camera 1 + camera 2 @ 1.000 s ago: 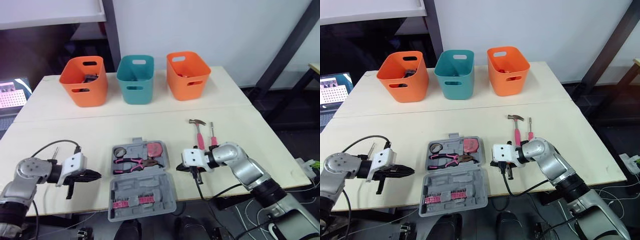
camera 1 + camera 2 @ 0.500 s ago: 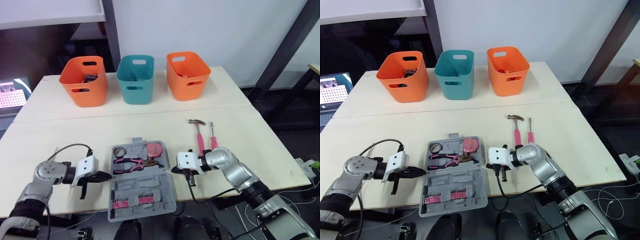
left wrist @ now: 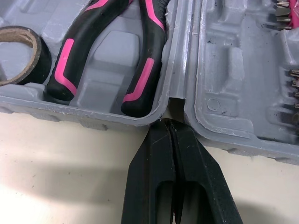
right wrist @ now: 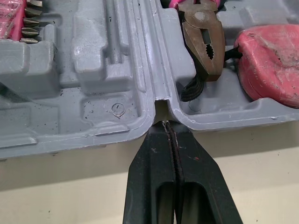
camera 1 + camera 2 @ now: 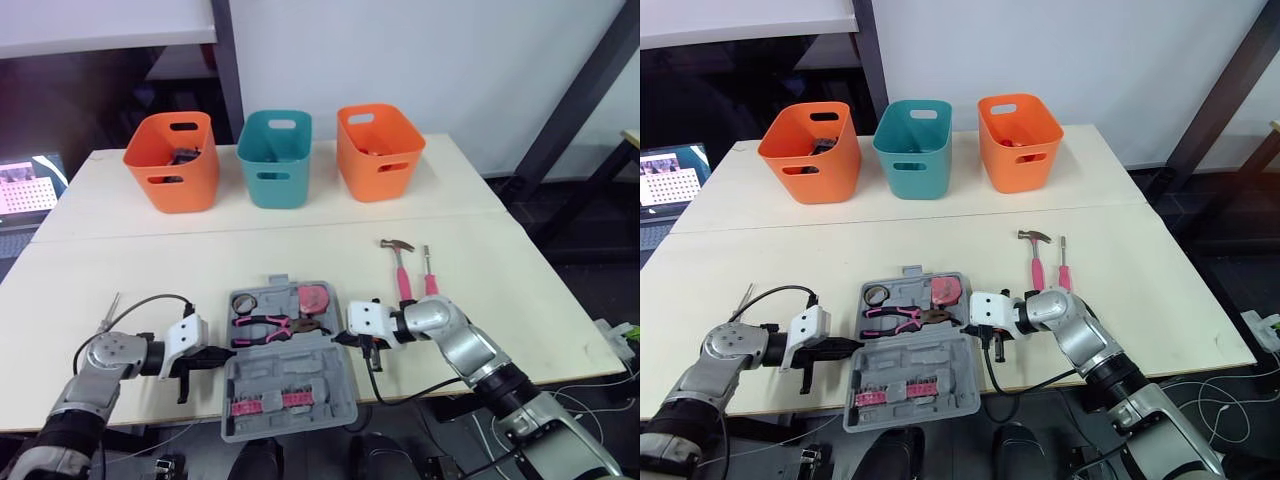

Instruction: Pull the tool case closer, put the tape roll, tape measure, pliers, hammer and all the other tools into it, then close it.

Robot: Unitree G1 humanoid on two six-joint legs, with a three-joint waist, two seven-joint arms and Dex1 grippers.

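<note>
— Which step is this?
— The pull, I'd say. The case (image 5: 290,378) lies open near the 6 o'clock edge of the table (image 5: 120,270). The left gripper (image 5: 215,356) is at its 9 o'clock and the right gripper (image 5: 340,338) at its 3 o'clock. Each has its fingers pressed together and holds nothing, tips at the hinge notch.
— What's packed?
— Pliers (image 5: 272,325), tape roll (image 5: 243,303), tape measure (image 5: 313,298). Hammer (image 5: 400,268) and screwdriver (image 5: 429,270) lie at the case's 2 o'clock.
— Next?
— Probably press inward evenly and drag toward 6, or the case may twist
</note>
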